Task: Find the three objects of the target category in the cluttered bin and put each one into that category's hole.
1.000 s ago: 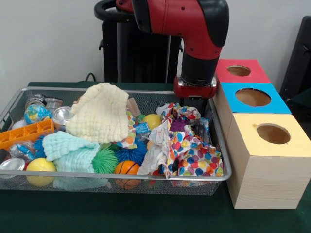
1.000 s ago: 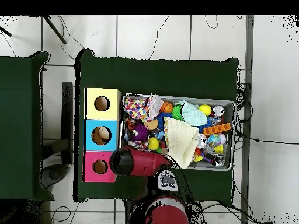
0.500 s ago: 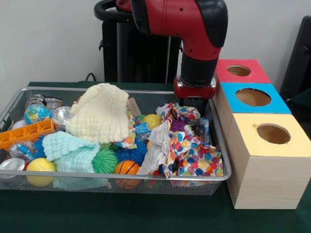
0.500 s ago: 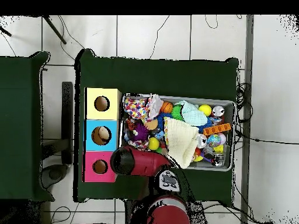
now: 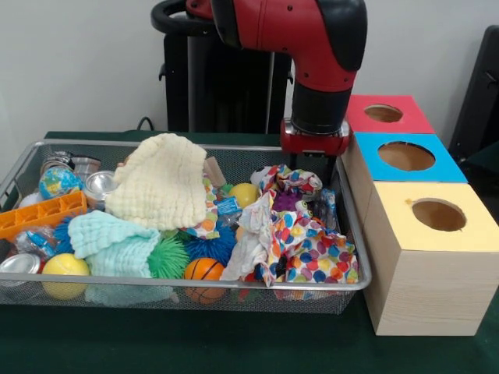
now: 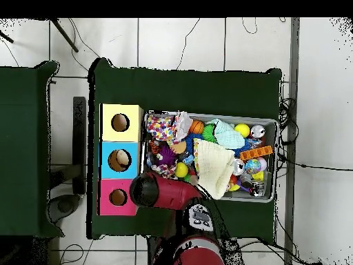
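Arm slightly higher than before; gripper (image 5: 312, 165) behind polka-dot cloth (image 5: 308, 241), its opening impossible to tell.

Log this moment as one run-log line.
red-and-black arm's gripper: over wire mesh bin's back right corner | fingers: hidden | blue-topped box: beside bin

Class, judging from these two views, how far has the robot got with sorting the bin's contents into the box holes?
Done: the overhead view shows something pale inside the blue box hole; what it is cannot be told. In hand: the arm's wrist hangs over the bin corner nearest the boxes; its gripper is hidden. Left: balls, cloths and cans fill the bin.
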You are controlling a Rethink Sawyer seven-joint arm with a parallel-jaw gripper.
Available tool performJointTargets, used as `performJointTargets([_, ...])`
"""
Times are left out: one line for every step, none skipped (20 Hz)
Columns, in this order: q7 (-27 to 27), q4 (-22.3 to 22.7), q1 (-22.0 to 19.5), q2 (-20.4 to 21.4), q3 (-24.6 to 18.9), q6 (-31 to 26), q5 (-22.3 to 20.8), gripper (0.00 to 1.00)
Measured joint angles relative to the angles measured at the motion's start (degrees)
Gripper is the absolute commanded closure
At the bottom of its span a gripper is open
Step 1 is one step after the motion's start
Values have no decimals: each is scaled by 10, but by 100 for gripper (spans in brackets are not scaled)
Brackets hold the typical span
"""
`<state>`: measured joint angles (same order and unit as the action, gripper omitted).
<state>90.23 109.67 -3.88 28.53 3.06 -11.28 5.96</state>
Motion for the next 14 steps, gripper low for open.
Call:
performJointTargets([1,2,0,4,0,0,5,0])
performJointTargets([1,4,1,7,0,0,9,0])
performJointTargets([1,4,2,7,1,0,10,0])
performJointTargets([1,5,3,8,1,0,12,0])
performJointTargets([1,4,7,9,5,0,16,0])
performJointTargets([1,4,11,9,8,0,18,0])
performJointTargets([1,4,21,9,16,1,24,0])
performJointTargets([1,4,24,9,19,0,26,0])
performJointTargets([1,3,27,9,21,0,28,0])
performJointTargets([1,2,34,9,27,0,35,0])
performJointTargets([1,1,36,9,29,0,38,0])
performJointTargets([1,1,38,9,30,0,40,0])
performJointTargets([1,1,40,8,32,0,42,0])
performJointTargets([1,0,41,8,33,0,43,0])
